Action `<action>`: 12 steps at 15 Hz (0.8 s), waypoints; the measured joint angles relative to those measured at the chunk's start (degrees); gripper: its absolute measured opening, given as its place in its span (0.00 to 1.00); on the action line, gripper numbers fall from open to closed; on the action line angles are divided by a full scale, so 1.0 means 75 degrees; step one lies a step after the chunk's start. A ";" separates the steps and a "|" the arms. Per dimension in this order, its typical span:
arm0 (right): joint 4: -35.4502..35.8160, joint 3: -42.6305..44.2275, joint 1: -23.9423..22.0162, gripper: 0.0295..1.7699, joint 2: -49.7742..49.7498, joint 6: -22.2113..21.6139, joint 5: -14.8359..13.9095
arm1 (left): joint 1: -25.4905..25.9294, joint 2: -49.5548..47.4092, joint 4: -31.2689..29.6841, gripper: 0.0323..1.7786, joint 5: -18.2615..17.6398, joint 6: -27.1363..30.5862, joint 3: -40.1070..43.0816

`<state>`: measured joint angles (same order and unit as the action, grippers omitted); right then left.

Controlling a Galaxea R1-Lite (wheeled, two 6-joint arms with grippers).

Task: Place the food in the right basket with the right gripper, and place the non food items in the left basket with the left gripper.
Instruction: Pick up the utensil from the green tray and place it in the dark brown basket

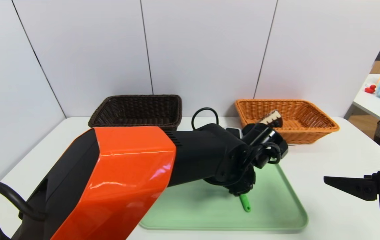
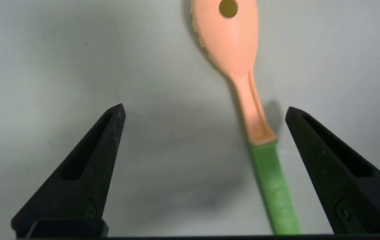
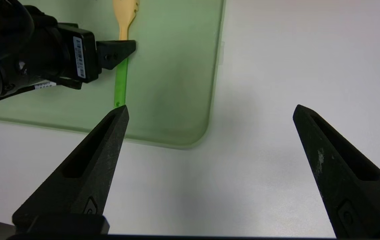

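At the far left of the worktop (image 1: 326,173) stands the left basket (image 1: 136,111), dark brown wicker, rectangular, tightly woven; nothing shows inside it from here. In front of it the orange-cased left arm reaches across a pale green tray (image 1: 276,213), smooth with rounded corners and a low lip. The left gripper (image 2: 205,110) hangs over the tray with its jaws spread wide and nothing between them. The slotted spoon (image 2: 240,63) lies flat on the tray, near one jaw, its green handle (image 2: 273,186) running back toward the wrist and its pale bowl pointing away.

The spoon looks like light, rigid moulded plastic, probably a little slick. The narrow neck or upper handle seems the best place to pinch, across its width, since the bowl is broad and shallow. Lying so low, it likely needs the jaws to come right down to the tray.

No pen is visible. Farther right, the right basket (image 1: 310,133), orange-tan wicker with flared sides, holds the cake wedge (image 1: 271,118). At the far right the right gripper (image 3: 210,110) hovers over bare worktop, jaws spread, empty.
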<state>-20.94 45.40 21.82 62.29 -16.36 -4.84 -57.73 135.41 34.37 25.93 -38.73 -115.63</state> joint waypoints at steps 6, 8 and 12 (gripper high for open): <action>-0.0007 -0.0044 0.0008 0.96 -0.0031 0.0010 0.0003 | 0.0000 -0.0120 -0.0117 0.95 -0.0146 -0.0283 -0.0007; -0.0007 -0.0044 0.0018 0.96 -0.0031 0.0013 0.0003 | 0.0000 -0.0128 0.0099 0.95 -0.0146 -0.0310 -0.0007; -0.0008 -0.0081 0.0018 0.96 -0.0037 0.0018 0.0003 | -0.0011 -0.0135 0.0385 0.95 -0.0371 -0.0517 -0.0003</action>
<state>-21.00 44.79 21.96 62.01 -16.23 -4.82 -57.82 134.40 37.25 23.15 -42.61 -115.65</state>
